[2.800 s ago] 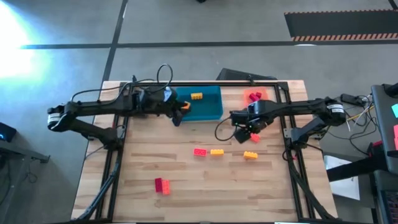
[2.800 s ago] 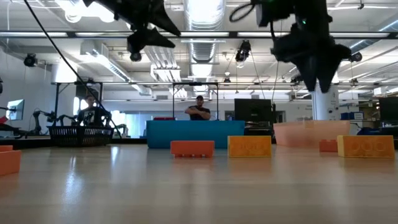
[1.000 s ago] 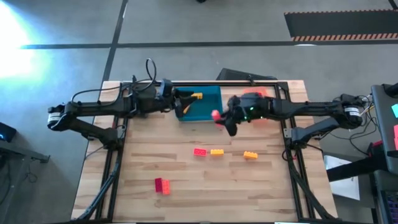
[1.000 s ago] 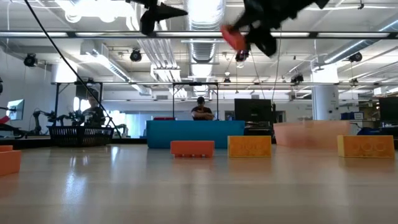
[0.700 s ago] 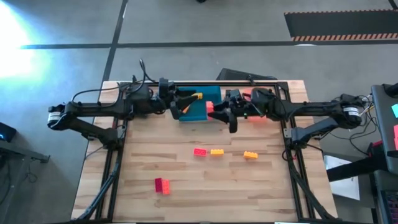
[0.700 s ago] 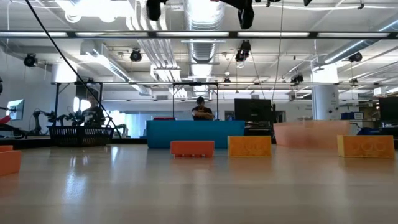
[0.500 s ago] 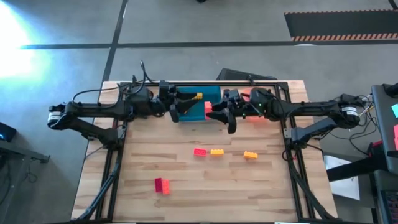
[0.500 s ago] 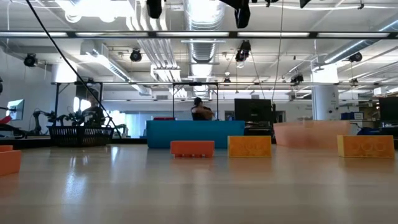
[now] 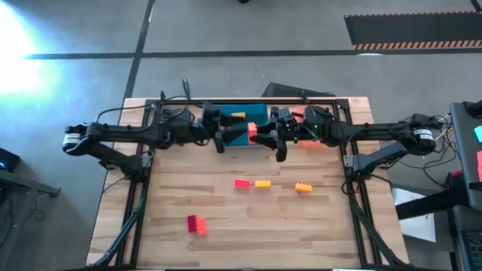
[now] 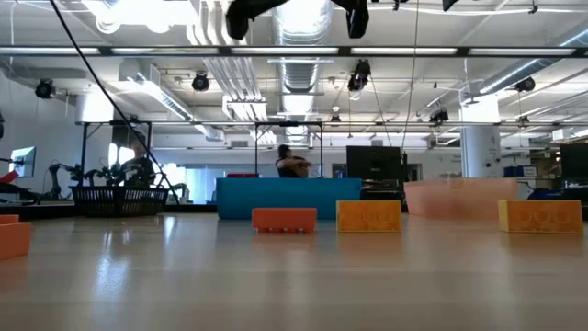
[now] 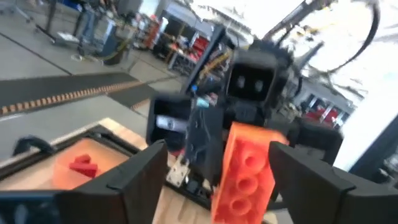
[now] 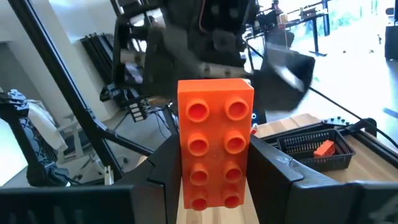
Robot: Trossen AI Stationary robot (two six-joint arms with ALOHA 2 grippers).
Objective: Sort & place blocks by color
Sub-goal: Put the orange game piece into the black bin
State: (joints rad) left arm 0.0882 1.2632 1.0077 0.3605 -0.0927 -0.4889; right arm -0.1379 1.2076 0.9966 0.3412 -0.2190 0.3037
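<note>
Since a moment ago, the left arm has slid toward the middle, so the left gripper (image 9: 221, 140) now sits right in front of the right gripper (image 9: 260, 136) over the blue tray (image 9: 260, 113). The left gripper has its fingers spread wide and holds nothing. The right gripper pinches a red block (image 12: 215, 142) by its two long sides and holds it up in the air, studs facing out. The block looks light, hard and a bit slick, so the flat sides are the best place to grab it. On the table, a red-and-pink pair (image 9: 196, 223) lies near the front, then a red block (image 9: 242, 183), a yellow block (image 9: 262, 183) and another yellow block (image 9: 303, 187). These blocks have not moved. A yellow block (image 9: 238, 116) rests in the blue tray.
</note>
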